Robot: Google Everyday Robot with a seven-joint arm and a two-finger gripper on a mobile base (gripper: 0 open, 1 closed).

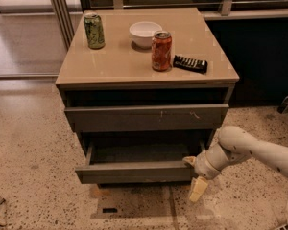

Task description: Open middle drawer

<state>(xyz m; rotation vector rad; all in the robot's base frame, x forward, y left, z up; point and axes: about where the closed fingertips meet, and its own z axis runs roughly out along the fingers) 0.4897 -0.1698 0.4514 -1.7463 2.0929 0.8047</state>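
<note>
Tool (193,178) sits at the right front corner of the middle drawer (134,172) — pulled partway out; its grip is open.

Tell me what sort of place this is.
Likely an office or lab common area, not a home: speckled polished floor, a grey drawer cabinet carrying soda cans and a bowl, metal-framed partition behind. The gripper sits at the right end of the half-open middle drawer.

Green can (94,30), red can (162,51), bowl (145,33), snack bar
</note>
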